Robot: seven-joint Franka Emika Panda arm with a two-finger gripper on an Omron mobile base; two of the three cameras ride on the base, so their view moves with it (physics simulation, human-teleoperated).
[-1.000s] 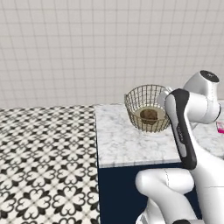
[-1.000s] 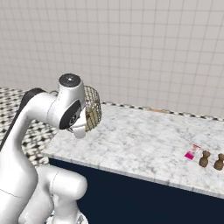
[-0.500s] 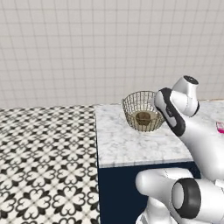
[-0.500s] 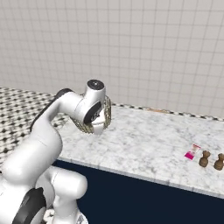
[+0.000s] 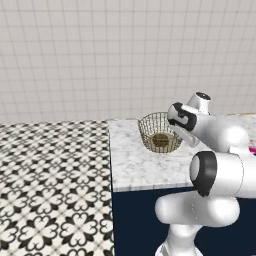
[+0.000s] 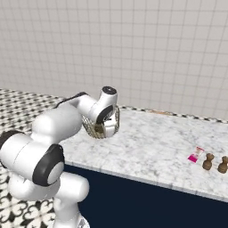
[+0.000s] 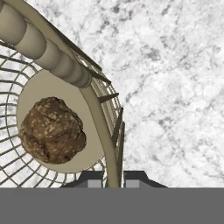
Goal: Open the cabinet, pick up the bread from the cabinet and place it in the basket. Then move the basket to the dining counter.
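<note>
1. basket (image 5: 159, 132) sits on dining counter (image 5: 135, 170), near its left end, close to the tiled wall.
2. bread (image 7: 53, 130) lies on the basket floor.
3. gripper (image 7: 113, 178) jaws narrow, pinching basket rim wire on its right side.
4. Small pink packet (image 6: 195, 155) and two brown figures (image 6: 213, 162) far right.

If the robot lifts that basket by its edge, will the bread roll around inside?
Probably a little. The bread is a round, lumpy loaf lying loose on the flat bottom of the basket, with free room around it. The gripper straddles just one side of the rim, so the basket may tilt. Its tall mesh walls would likely keep the bread in.
</note>
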